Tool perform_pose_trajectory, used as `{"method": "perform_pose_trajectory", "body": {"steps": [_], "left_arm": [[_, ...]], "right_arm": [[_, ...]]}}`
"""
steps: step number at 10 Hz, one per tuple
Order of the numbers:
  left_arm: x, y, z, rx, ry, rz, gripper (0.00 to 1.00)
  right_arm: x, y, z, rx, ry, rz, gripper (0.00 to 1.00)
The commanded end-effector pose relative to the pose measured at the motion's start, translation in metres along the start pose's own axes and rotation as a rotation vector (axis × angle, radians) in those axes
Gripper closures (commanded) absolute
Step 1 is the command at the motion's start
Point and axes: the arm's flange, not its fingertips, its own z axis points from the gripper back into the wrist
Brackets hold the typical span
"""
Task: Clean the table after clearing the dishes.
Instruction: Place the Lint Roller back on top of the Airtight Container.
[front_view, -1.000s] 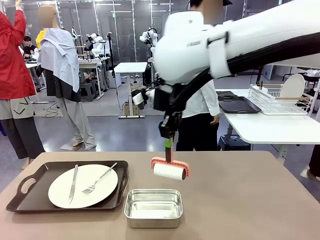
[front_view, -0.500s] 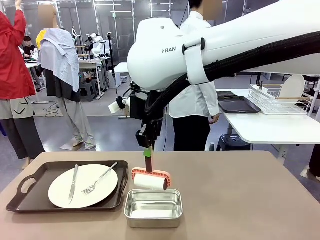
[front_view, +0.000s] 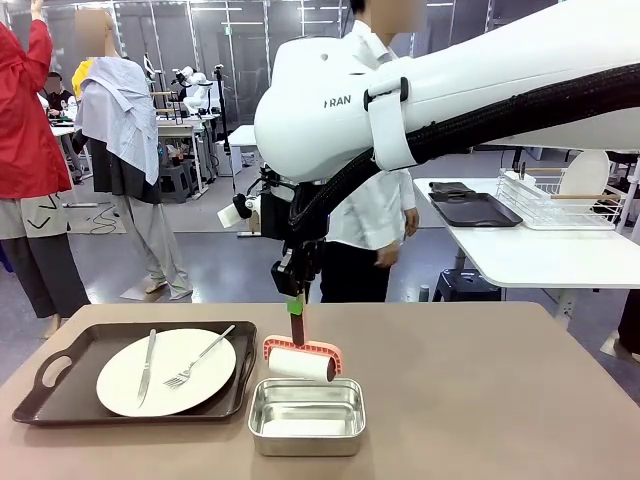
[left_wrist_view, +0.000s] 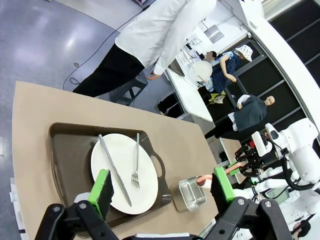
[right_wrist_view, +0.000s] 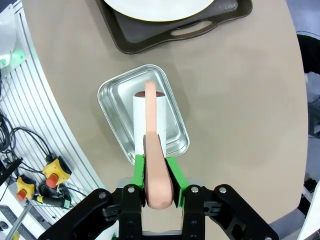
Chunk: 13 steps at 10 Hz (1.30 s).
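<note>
Progress looks partial to us. The table (front_view: 480, 390) is not yet free of dishes: 1 dark tray (front_view: 75, 345) sits at its near left corner, carrying 1 white plate (front_view: 166, 375) with a knife (front_view: 147, 366) and a fork (front_view: 200, 360) laid on it. The right half of the top, out to the far edge, is bare. We cannot tell whether that surface has been rolled clean.

Just right of the tray, close to the middle of the near edge, stands a small steel pan (front_view: 306, 440). The roller (front_view: 300, 364) hangs at the pan's far rim with its white drum level and its handle upright. In the right wrist view it lies over the pan's inside, and we cannot tell whether it touches the metal.

The right gripper (front_view: 296, 302) is clamped narrow on the roller's handle, with a green pad on each side of it. The left gripper (left_wrist_view: 162, 184) is spread wide and holds nothing. It is held up off to the side, pointing towards the tray, and its own view shows the plate and cutlery between its fingers.

A person (front_view: 370, 200) stands beyond the far edge, not reaching over the table.

What is left, as we read it: this tray and plate must go first. Then the roller has to cover the top, including the near left corner where the tray now sits. We judge the cleaning proper to be barely under way, if at all.
</note>
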Motion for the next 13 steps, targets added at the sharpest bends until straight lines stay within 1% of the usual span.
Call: {"method": "perform_pose_trajectory", "body": {"steps": [1, 2, 3, 5, 7, 8, 10, 11, 13], "left_arm": [[0.001, 0.0, 0.002, -0.019, -0.014, -0.006, 0.0], [0.001, 0.0, 0.002, -0.019, -0.014, -0.006, 0.0], [0.001, 0.0, 0.002, -0.019, -0.014, -0.006, 0.0], [0.001, 0.0, 0.002, -0.019, -0.014, -0.006, 0.0], [0.001, 0.0, 0.002, -0.019, -0.014, -0.006, 0.0], [0.001, 0.0, 0.002, -0.019, -0.014, -0.006, 0.0], [0.001, 0.0, 0.002, -0.019, -0.014, -0.006, 0.0], [0.001, 0.0, 0.002, -0.019, -0.014, -0.006, 0.0], [0.001, 0.0, 0.002, -0.019, -0.014, -0.006, 0.0]], "right_arm": [[0.0, 0.0, 0.0, 0.0, 0.0, -0.003, 0.77], [0.005, -0.003, -0.013, 0.026, -0.009, 0.065, 0.77], [0.01, -0.005, -0.023, 0.042, 0.001, 0.1, 0.77], [0.009, -0.01, -0.035, 0.054, 0.014, 0.121, 0.77], [-0.001, -0.02, -0.048, 0.085, -0.003, 0.109, 0.77], [-0.005, -0.026, -0.059, 0.104, -0.027, 0.115, 0.77], [-0.006, -0.039, -0.075, 0.119, -0.048, 0.137, 0.77], [-0.005, -0.046, -0.083, 0.142, -0.045, 0.152, 0.77], [-0.005, -0.06, -0.104, 0.121, -0.018, 0.219, 0.77]]}}
